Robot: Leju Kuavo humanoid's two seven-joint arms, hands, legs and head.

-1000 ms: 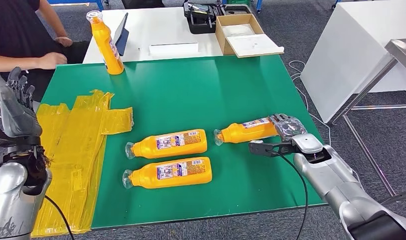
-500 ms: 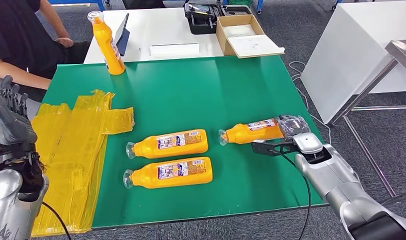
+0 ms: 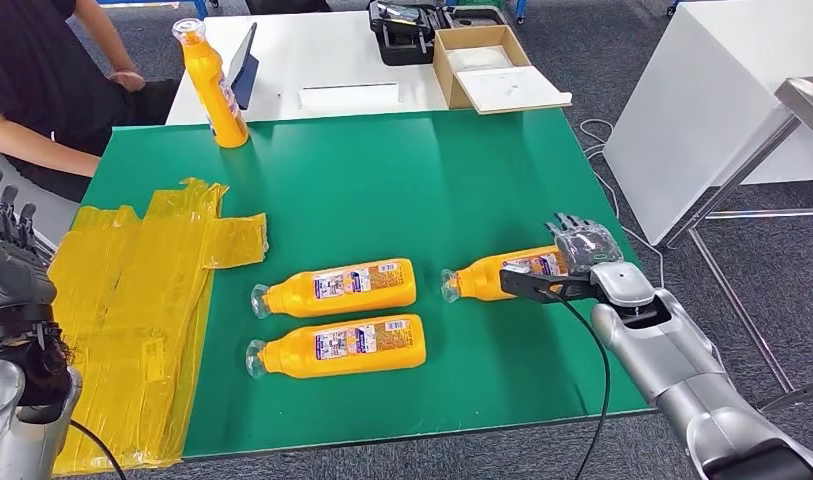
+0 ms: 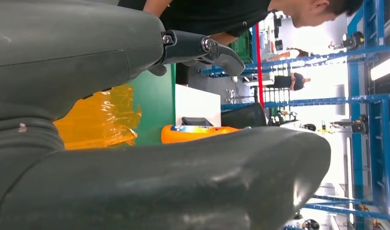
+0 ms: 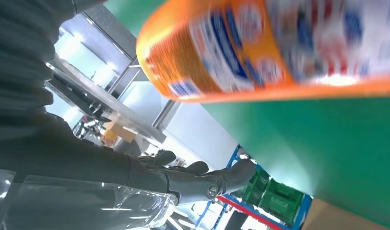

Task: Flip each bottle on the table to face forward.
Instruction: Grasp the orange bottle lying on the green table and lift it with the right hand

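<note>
On the green counter [image 3: 462, 170], two orange bottles [image 3: 334, 286] [image 3: 337, 347] lay label-up, a third [image 3: 502, 272] lay at the right hand [image 3: 585, 252], whose fingers looked spread and barely touching it, so flipping seemed unfinished; the left hand [image 3: 12, 262] hung open.

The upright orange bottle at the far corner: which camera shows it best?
The head view: the upright bottle stands whole on the green table. The left wrist view catches a strip of it behind the left hand.
</note>
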